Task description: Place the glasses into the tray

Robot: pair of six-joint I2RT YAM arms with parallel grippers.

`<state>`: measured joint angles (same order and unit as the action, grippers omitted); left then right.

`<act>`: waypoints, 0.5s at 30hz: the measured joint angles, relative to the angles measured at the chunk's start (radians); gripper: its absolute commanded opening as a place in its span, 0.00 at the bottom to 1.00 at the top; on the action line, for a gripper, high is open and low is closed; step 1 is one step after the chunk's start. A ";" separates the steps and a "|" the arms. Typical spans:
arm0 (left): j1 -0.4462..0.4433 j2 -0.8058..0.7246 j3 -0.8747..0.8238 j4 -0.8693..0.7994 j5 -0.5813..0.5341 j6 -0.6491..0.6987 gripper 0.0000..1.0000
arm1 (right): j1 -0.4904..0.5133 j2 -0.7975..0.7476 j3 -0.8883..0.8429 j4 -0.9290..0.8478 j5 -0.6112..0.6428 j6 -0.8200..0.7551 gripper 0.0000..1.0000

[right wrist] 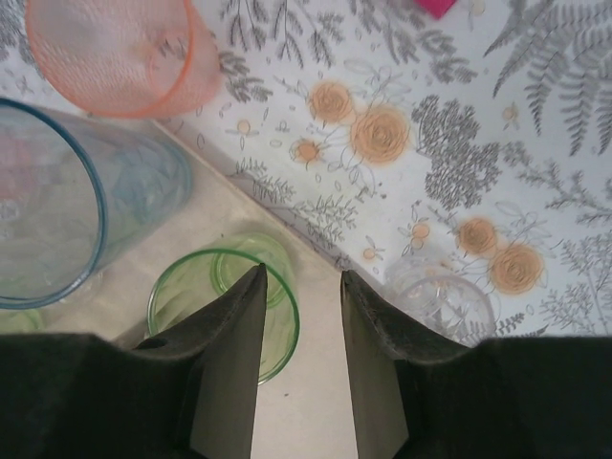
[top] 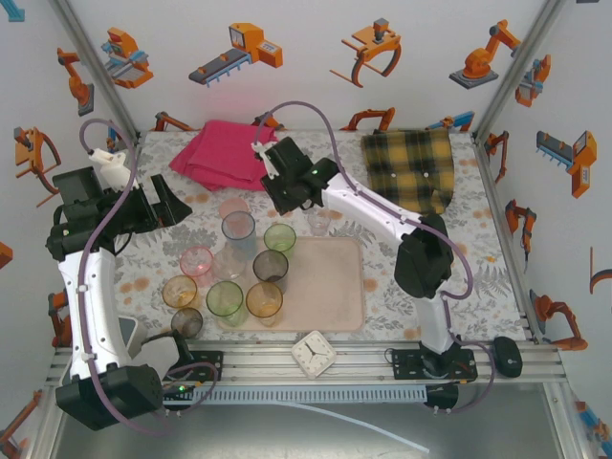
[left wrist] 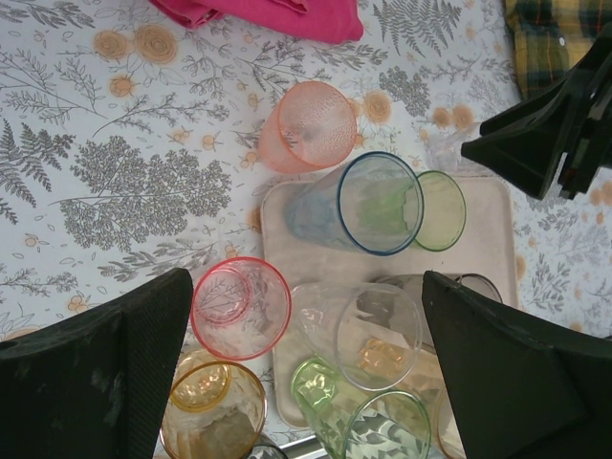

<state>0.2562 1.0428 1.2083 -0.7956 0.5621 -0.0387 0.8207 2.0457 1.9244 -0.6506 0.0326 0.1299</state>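
Biggest thing first: we've got the floral table (top: pixel 459 277). The pale-pink tray (top: pixel 335 287) sits near the middle of it, right half bare. At the far edge there's a pink cloth (top: pixel 225 153) on the left and a plaid cloth (top: pixel 409 170) on the right.

The left gripper (left wrist: pixel 306 287) hangs left of the tray, fingers spread really wide with nothing between them. The right gripper (right wrist: pixel 301 275) is above the tray's far edge. Its fingers are a narrow gap apart and also grip nothing, and that gap looks down on the tray rim.

Six glasses stand bunched in the left part of the tray:
- The tall blue glass (left wrist: pixel 378 203) and the far green glass (top: pixel 279 237) are just beside each other on the far side.
- The clear glass (left wrist: pixel 368 335) and the smoky glass (top: pixel 271 268) are in the middle.
- The near green glass (top: pixel 225 299) and an amber glass (top: pixel 264 301) are at the near edge.

The rest are off the tray, on the table:
- The peach glass (left wrist: pixel 306 124) is just beyond the far left corner.
- A small cut glass (right wrist: pixel 445 306) is just past the far rim, right of the far green one.
- The pink glass (left wrist: pixel 239 306) is just left of the tray.
- Nearer us are a second amber glass (top: pixel 180 292) and a dark glass (top: pixel 186 322).

Smallest bit: a white square clock (top: pixel 313 354), near of the tray.
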 measured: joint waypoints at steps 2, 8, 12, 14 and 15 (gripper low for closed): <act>0.000 0.000 0.000 0.002 0.000 -0.002 0.97 | -0.005 0.000 0.017 0.008 -0.002 0.000 0.38; 0.000 0.000 0.000 0.003 0.000 -0.003 0.97 | -0.017 0.058 0.173 0.019 -0.029 0.000 0.39; 0.000 0.000 0.000 0.003 0.000 -0.003 0.97 | -0.024 0.134 0.290 0.019 -0.062 0.000 0.39; 0.000 0.000 0.000 0.003 0.000 -0.004 0.97 | -0.027 0.179 0.340 0.019 -0.080 0.000 0.39; 0.000 0.000 0.000 0.003 0.000 -0.004 0.97 | -0.028 0.197 0.356 0.019 -0.090 0.000 0.39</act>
<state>0.2562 1.0428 1.2087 -0.7925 0.5625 -0.0429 0.7929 2.2429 2.2807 -0.6315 -0.0574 0.1303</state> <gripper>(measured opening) 0.971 0.385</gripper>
